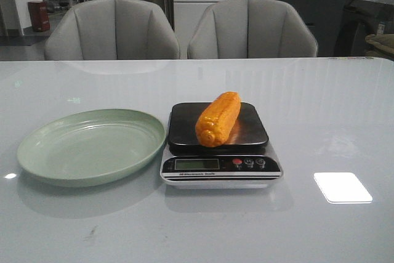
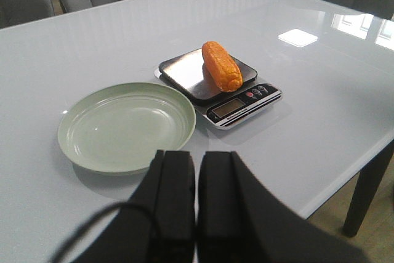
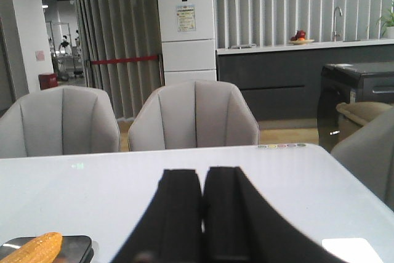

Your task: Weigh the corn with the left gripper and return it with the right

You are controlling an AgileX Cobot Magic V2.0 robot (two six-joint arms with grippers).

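Lying on scale, corn, left hand apart

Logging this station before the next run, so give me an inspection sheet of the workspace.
Surface: glossy white table, light glare patches.
Job's things: corn lying on scale platform; green plate beside it holds nothing.
Clutter: nothing seen.
Grippers: left gripper shut, holding nothing, above the table's near side; right gripper shut, holding nothing.
Cables: one black cable by the left gripper.
Surroundings: two grey chairs, counter behind.
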